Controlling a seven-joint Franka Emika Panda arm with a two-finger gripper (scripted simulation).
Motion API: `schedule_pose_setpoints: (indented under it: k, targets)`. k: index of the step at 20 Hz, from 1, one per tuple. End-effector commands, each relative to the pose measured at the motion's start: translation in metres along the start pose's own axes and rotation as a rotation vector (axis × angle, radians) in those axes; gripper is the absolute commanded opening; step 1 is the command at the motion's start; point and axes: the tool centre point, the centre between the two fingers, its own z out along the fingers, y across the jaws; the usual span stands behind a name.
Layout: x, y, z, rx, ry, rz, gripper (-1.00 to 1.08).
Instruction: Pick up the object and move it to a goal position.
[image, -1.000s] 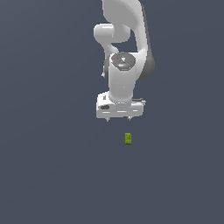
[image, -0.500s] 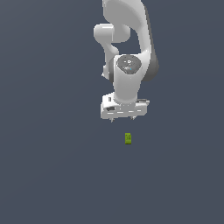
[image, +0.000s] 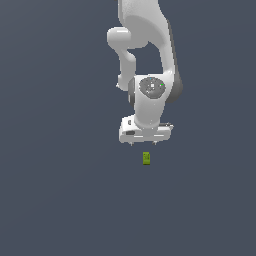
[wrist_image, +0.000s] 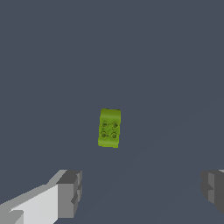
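Wide apart is how the claw (image: 143, 144) is held, with nothing gripped in it. Two short tips are seen under its white body in the exterior view. In the wrist view, one grey fingertip (wrist_image: 70, 193) is seen at one side of the picture and the other grey fingertip (wrist_image: 213, 186) at the far side, with a big gap left between them. No thing is caught in that gap.

A white arm (image: 150, 60) is seen coming down from the top of the exterior view. The claw is carried at its lower end and is pointed down at the dark grey surface (image: 60, 190).

A tiny yellow-green block (image: 146, 158) is found lying flat on the surface. In the exterior view it is placed just below the claw, about under its middle, and it is not touched by the claw. A small strip of bare surface is seen between the tips and the block. The block is much smaller than the claw.

In the wrist view the block (wrist_image: 109, 128) is shown near the middle of the picture, ahead of the open fingertips and apart from both of them. Its long side is turned nearly straight up and down in that picture, tilted only a little. Small round bumps are seen on its top face, set close together in two rows.
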Motion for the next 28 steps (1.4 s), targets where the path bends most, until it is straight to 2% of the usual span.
schedule_pose_setpoints:
  k: [1,11,19,28]
  targets:
    - [0.006,-0.007,0.016,-0.002,0.005,0.02,1.0]
    - [0.018,-0.023,0.059,-0.009,0.022,0.07,1.0]
    - [0.017,-0.024,0.066,-0.009,0.021,0.07,1.0]
    - [0.018,-0.024,0.106,-0.009,0.022,0.072,1.0]
